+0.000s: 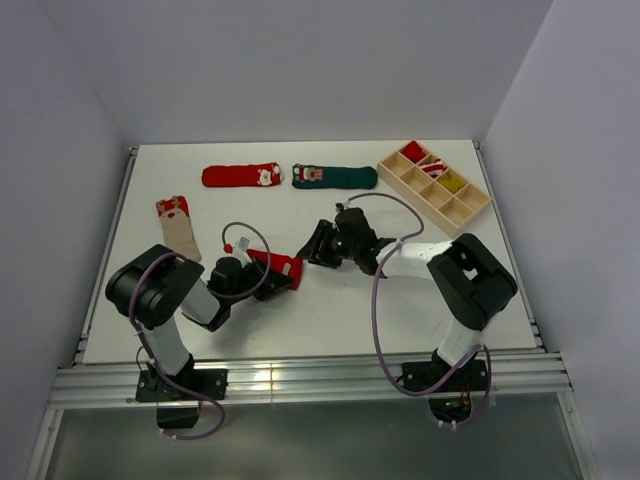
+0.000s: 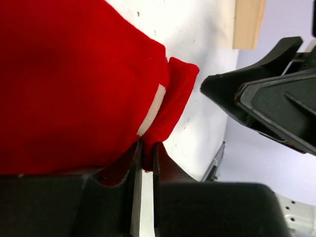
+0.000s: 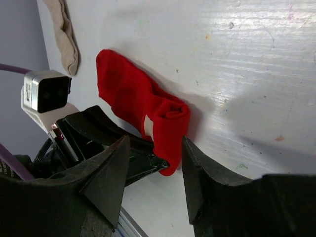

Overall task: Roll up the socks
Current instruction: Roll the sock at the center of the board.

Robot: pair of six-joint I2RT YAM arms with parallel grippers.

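A red sock (image 1: pixel 277 264) lies on the white table (image 1: pixel 330 310) between the two arms, its right end folded into a short roll (image 3: pixel 170 123). My left gripper (image 2: pixel 146 155) is shut on the edge of that rolled end (image 2: pixel 170 98). My right gripper (image 3: pixel 155 153) is open, its fingers (image 3: pixel 200 173) on either side of the roll, a little short of it. In the top view it (image 1: pixel 312 252) sits just right of the sock. The left gripper (image 1: pixel 268 282) is at the sock's near side.
A beige sock (image 1: pixel 178 226) lies at the left. A red sock (image 1: pixel 241 176) and a dark green sock (image 1: pixel 334 176) lie at the back. A wooden compartment tray (image 1: pixel 434 186) with rolled socks stands at the back right.
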